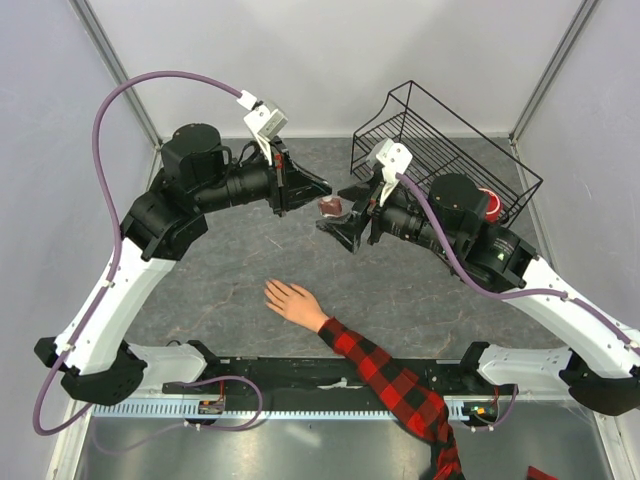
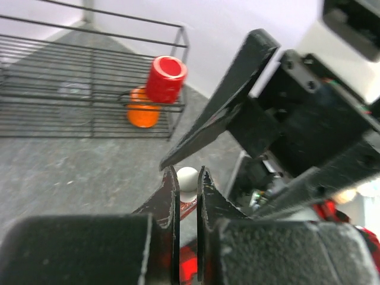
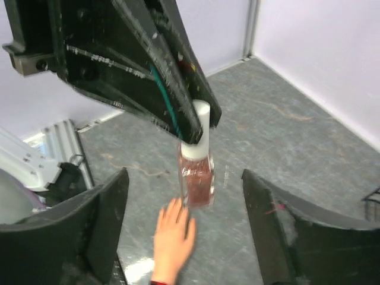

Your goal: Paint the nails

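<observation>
A pale hand (image 1: 292, 300) with spread fingers lies flat on the grey table, on an arm in a red-and-black plaid sleeve (image 1: 385, 375). It also shows in the right wrist view (image 3: 173, 237); its nails are too small to make out. My left gripper (image 1: 322, 190) (image 2: 187, 174) is shut on the white cap (image 3: 202, 127) of a small dark red bottle (image 1: 330, 207) (image 3: 197, 172), held above the table beyond the fingertips. My right gripper (image 1: 338, 210) (image 3: 184, 178) is open, its fingers on either side of the bottle without touching it.
A black wire basket (image 1: 440, 140) stands at the back right, also in the left wrist view (image 2: 89, 89). It holds a red cup (image 2: 166, 77) and an orange object (image 2: 142, 113). White walls enclose the table on three sides.
</observation>
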You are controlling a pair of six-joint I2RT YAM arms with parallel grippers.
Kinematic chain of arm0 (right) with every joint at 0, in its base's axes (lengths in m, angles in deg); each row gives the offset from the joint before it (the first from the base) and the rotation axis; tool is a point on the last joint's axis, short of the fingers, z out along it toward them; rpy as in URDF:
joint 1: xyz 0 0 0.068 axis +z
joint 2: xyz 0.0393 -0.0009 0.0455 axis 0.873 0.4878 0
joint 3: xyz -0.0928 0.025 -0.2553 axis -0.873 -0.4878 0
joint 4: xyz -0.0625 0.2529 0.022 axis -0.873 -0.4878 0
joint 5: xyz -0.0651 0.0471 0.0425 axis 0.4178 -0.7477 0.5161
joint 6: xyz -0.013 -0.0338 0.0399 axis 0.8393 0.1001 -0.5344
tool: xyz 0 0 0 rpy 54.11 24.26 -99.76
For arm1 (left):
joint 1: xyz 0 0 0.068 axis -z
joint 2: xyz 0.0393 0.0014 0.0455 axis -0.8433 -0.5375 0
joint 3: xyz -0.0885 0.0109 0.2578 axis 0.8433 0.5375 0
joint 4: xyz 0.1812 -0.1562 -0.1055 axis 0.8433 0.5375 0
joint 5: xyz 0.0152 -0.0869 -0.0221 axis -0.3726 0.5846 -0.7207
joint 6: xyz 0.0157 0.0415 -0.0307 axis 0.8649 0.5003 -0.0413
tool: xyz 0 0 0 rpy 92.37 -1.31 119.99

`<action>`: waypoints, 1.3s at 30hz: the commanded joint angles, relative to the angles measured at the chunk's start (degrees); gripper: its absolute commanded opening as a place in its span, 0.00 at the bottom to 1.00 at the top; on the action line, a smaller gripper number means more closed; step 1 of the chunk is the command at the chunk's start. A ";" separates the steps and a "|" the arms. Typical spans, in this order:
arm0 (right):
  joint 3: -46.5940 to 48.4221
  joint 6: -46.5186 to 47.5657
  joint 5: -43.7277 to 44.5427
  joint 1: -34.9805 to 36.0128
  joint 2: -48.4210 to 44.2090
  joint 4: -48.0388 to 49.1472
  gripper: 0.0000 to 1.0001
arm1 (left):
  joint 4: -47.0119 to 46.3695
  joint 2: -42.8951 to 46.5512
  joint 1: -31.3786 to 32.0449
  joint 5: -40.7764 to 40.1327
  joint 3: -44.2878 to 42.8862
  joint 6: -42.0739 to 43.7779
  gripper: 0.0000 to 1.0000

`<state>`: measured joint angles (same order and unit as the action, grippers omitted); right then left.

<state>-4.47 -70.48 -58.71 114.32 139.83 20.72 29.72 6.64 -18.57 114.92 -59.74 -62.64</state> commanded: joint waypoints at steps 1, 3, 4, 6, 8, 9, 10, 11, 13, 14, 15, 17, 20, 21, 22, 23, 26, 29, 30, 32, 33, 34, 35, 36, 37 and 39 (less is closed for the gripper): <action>-1.68 0.41 6.15 0.18 -1.79 -0.16 0.92 | 0.48 1.76 0.37 -12.48 -0.06 5.66 0.02; -4.23 0.58 8.70 0.18 -2.85 -0.68 0.98 | 0.39 2.12 0.46 -16.89 1.09 6.71 0.02; -5.28 0.41 10.02 0.18 -4.07 -0.86 0.98 | 0.31 2.12 0.46 -21.52 2.31 6.98 0.02; -8.80 -0.55 14.77 0.18 -5.31 -0.95 0.98 | -0.48 2.12 0.46 -26.73 4.94 7.25 0.02; -12.56 -1.78 18.89 0.18 -7.16 -0.95 0.98 | -3.19 2.21 0.37 -35.87 7.41 6.72 0.02; -13.89 -3.27 19.96 0.18 -7.60 -0.95 0.98 | -4.86 2.21 0.37 -38.68 10.64 6.20 0.02; -15.12 -4.24 20.75 0.10 -8.82 -0.95 0.98 | -6.36 2.21 0.37 -44.28 12.24 5.84 0.02; -17.75 -4.86 21.19 0.10 -9.44 -0.77 0.98 | -8.11 2.12 0.37 -46.86 13.99 5.41 0.02; -20.31 -7.14 21.81 0.18 -11.54 -0.60 0.98 | -13.65 1.86 0.37 -52.99 18.92 4.88 0.02; -22.41 -7.67 21.90 0.18 -12.43 -0.34 0.98 | -15.84 1.16 0.37 -55.21 20.50 4.44 0.02; -23.39 -8.55 21.90 0.18 -13.22 -0.16 0.98 | -18.82 0.63 0.37 -57.32 23.04 3.04 0.02; -25.76 -10.13 21.99 0.18 -15.50 -0.07 0.98 | -21.92 -0.69 0.20 -62.34 25.25 2.07 0.02; -28.13 -11.19 22.16 0.19 -18.14 -0.07 0.98 | -27.54 -3.94 -0.68 -65.43 29.21 -0.83 0.02; -28.58 -11.28 22.43 0.18 -18.76 -0.16 0.98 | -28.08 -4.90 -1.73 -65.17 30.00 -3.62 0.02; -28.84 -11.37 22.60 0.10 -19.72 -0.24 0.98 | -29.21 -7.26 -2.26 -64.82 30.36 -5.04 0.02; -29.20 -11.28 22.87 0.18 -20.08 -0.77 0.98 | -29.92 -8.42 -2.79 -64.81 30.79 -6.45 0.02; -29.37 -11.02 23.30 0.18 -21.05 -1.65 0.98 | -31.42 -14.04 -4.99 -63.41 31.41 -12.42 0.02; -29.29 -10.93 23.48 0.18 -21.40 -2.35 0.98 | -34.39 -19.23 -6.13 -63.84 31.94 -17.09 0.02; -29.29 -10.93 23.48 0.18 -21.40 -2.53 0.98 | -34.84 -20.46 -6.31 -64.02 32.29 -18.66 0.02; -29.64 -11.02 23.57 0.18 -21.66 -2.53 0.98 | -38.62 -24.31 -6.40 -64.81 32.82 -19.20 0.02; -29.73 -11.10 23.66 0.18 -21.75 -2.53 0.98 | -39.59 -25.90 -6.40 -65.33 32.56 -20.43 0.02; -29.81 -11.11 23.66 0.18 -21.66 -2.53 0.98 | -39.94 -27.14 -6.40 -66.12 32.30 -20.79 0.02; -29.90 -11.19 23.57 0.10 -21.66 -2.44 0.98 | -40.03 -29.76 -6.40 -66.48 31.94 -21.14 0.02; -29.99 -11.11 23.57 0.18 -21.75 -2.53 0.98 | -39.77 -30.66 -6.31 -66.83 31.16 -21.75 0.02; -29.99 -11.11 23.66 0.18 -21.66 -2.53 0.98 | -39.60 -31.45 -6.31 -67.18 30.89 -22.28 0.02; -30.16 -11.02 23.74 0.18 -21.66 -2.62 0.98 | -39.16 -33.47 -6.31 -67.71 30.36 -23.42 0.02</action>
<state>-34.22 -80.92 -36.06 114.32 118.72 18.12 -5.10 -24.59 -25.00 51.82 -27.24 -80.23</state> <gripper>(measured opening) 0.982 0.085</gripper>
